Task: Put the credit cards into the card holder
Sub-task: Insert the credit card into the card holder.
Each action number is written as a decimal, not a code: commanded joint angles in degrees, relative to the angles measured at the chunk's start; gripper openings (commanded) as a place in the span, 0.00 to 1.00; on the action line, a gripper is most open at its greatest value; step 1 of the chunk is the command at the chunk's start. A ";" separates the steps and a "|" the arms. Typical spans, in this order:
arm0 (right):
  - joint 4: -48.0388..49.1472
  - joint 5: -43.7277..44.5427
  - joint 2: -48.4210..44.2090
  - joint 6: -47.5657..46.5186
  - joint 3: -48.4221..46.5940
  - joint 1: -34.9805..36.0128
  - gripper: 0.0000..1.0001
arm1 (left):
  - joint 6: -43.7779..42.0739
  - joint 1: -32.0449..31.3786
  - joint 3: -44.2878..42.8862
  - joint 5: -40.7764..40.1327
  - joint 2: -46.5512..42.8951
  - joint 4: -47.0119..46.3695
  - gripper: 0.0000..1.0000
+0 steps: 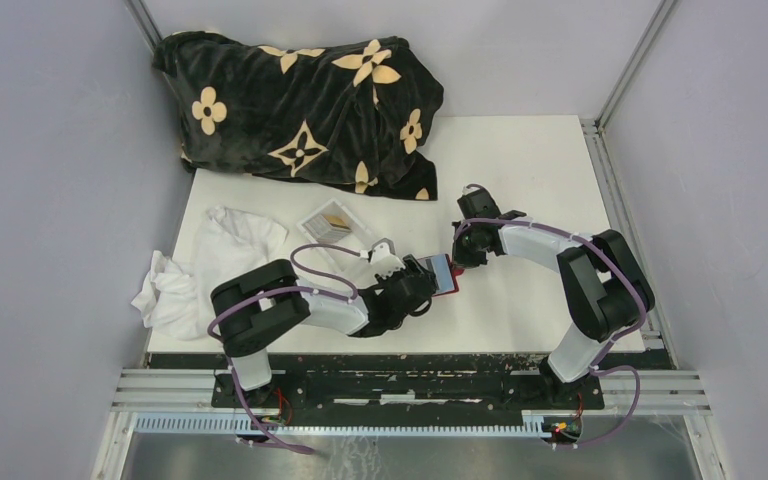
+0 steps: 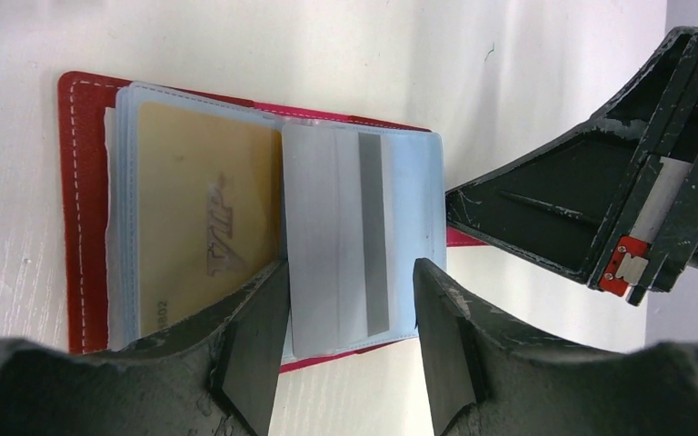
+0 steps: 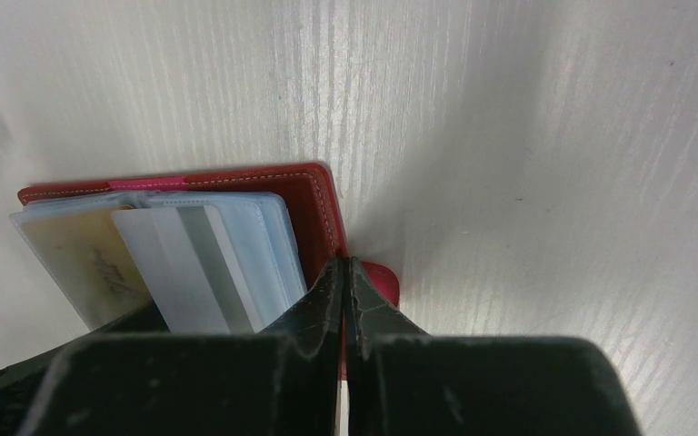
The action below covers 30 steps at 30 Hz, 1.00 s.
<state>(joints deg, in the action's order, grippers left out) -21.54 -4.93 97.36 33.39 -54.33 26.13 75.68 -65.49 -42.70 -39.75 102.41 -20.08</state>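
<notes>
Card holder [image 2: 82, 209] lies open & flat on the white table [image 1: 530, 180], a bit right of centre and nearer the near edge than the far one. Its red cover faces down, and a stack of clear sleeves [image 2: 423, 182] faces up.

A gold card [image 2: 200, 227] w/ "VIP" lettering sits under a sleeve on one half. A light-blue card [image 2: 336, 236] w/ a grey stripe lies across the other half, one long edge beside the gold card. Can't tell whether the blue one is inside a sleeve or just on top.

L gripper [image 2: 350, 345] comes at the holder from the near-left side. Its jaws are spread, one on each long side of the light-blue card, w/ the card's end btwn them. Can't tell whether they touch its edges.

R gripper [image 3: 345, 272] comes from the far-right side w/ jaws pressed together and nothing seen btwn them. The tips are down at the holder's outer cover edge, right by the red snap tab [image 3: 383, 283], which pokes out past that edge.

Elsewhere on the table:
- A black blanket [image 1: 300, 100] w/ beige flower print is bunched at the far-left corner.
- A crumpled white cloth [image 1: 210, 260] hangs over the left edge.
- A clear box [image 1: 335, 228] w/ sth tan inside sits btwn the cloth and the holder.
</notes>
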 commanded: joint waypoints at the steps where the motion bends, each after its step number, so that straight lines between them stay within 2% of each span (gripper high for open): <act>1: 0.84 0.89 2.82 0.28 0.98 0.61 0.01 | -7.04 0.10 0.49 -1.25 0.83 12.65 0.60; 12: 0.97 -0.42 2.67 0.45 0.93 0.76 0.01 | -12.44 0.12 -5.95 0.83 4.45 15.81 0.58; 30: 1.24 -1.14 3.19 0.63 0.98 0.88 0.01 | -15.96 -0.06 -12.62 6.52 10.84 14.55 0.58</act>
<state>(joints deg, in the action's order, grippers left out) -21.47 -5.56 97.38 33.41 -54.33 26.13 61.36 -65.71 -55.31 -39.51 108.16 -7.64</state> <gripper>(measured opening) 0.014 0.582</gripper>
